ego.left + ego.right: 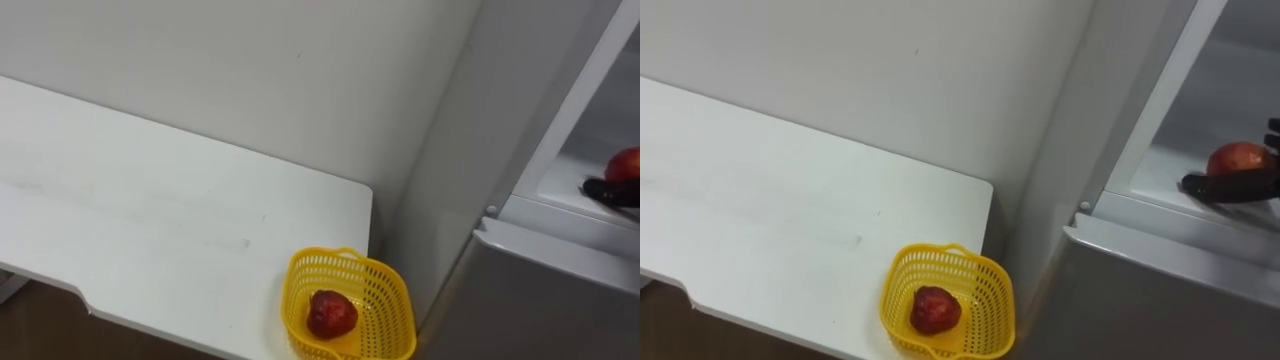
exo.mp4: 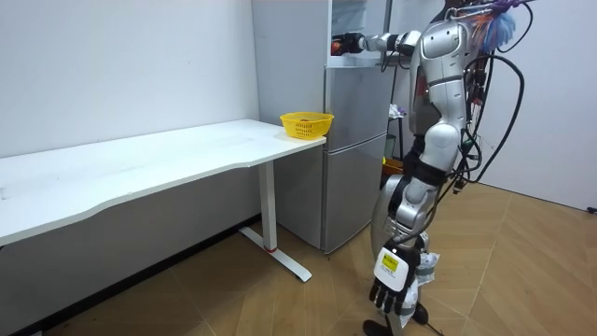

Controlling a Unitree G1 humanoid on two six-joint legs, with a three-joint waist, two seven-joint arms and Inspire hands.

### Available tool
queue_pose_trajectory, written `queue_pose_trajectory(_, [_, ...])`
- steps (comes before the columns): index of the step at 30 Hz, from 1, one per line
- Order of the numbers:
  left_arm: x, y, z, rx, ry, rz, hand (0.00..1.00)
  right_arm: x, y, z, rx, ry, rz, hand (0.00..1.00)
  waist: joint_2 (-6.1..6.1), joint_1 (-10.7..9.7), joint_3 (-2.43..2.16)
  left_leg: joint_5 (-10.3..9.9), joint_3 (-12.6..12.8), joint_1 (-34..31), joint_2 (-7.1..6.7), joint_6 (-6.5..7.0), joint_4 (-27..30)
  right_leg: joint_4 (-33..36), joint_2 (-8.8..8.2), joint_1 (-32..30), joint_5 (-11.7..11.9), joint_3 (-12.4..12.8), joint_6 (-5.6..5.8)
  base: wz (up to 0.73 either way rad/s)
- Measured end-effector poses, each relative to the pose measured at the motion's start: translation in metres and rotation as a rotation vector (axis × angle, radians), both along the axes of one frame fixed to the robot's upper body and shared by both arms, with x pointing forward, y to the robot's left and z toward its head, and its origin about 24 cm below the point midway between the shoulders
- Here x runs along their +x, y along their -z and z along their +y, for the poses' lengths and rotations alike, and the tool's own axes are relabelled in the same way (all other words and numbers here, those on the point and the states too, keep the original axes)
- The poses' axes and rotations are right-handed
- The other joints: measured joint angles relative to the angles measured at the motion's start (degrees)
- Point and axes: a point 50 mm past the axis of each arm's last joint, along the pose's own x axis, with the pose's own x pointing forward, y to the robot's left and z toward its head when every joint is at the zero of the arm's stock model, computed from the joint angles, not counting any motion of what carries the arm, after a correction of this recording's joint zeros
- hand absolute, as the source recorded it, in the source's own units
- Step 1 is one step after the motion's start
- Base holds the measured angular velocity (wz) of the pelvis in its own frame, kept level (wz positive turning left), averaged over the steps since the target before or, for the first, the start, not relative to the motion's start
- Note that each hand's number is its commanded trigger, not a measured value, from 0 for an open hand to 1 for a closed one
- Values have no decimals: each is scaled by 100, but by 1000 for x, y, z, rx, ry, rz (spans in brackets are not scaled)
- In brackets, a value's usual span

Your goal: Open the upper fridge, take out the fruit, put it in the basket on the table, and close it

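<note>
White wall (image 1: 250,80) behind a long white table (image 1: 150,220), whose far end stops just beside a tall silver fridge (image 1: 1160,300). The fridge's lower door is closed; its upper compartment (image 1: 1240,70) stands open, showing a pale shelf (image 1: 1160,180).

In the room view the robot stands upright on the wood floor directly in front of the fridge, with its right arm raised and stretched level into the upper compartment.

Yellow basket (image 1: 392,295) — a slotted plastic one set on the table's corner nearest the fridge, its rim close to the table edge. Inside it, on the bottom, lies a second fruit (image 1: 331,313), dark red.

Red fruit (image 1: 1238,158) — resting on the shelf of the upper compartment, well above and apart from the basket.

Right hand (image 1: 1230,186): dark, inside the compartment, lying against the front of the red fruit; whether it has closed on the fruit cannot be told.

Left hand (image 2: 392,280): hanging low at the robot's side, relaxed and holding nothing.
</note>
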Motion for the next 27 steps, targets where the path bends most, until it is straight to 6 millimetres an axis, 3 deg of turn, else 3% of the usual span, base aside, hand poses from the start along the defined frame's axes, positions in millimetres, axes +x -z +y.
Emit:
queue_pose_trajectory(5, [12, -2, 3, 7, 14, -28, 0, -2, -6, -3, -108, -15, 36, 100, -6, 137, 1, 6, -51, -3, 5, -9, -10, -8, 0, -7, 4, -80, -7, 2])
queue_pose_trajectory(27, [19, -3, 4, 18, 22, -53, 0, 2, -23, 6, -195, -86, 11, 100, 37, 95, 18, 11, -41, -25, 17, -17, -43, -93, 19, -9, 18, -107, -26, 0])
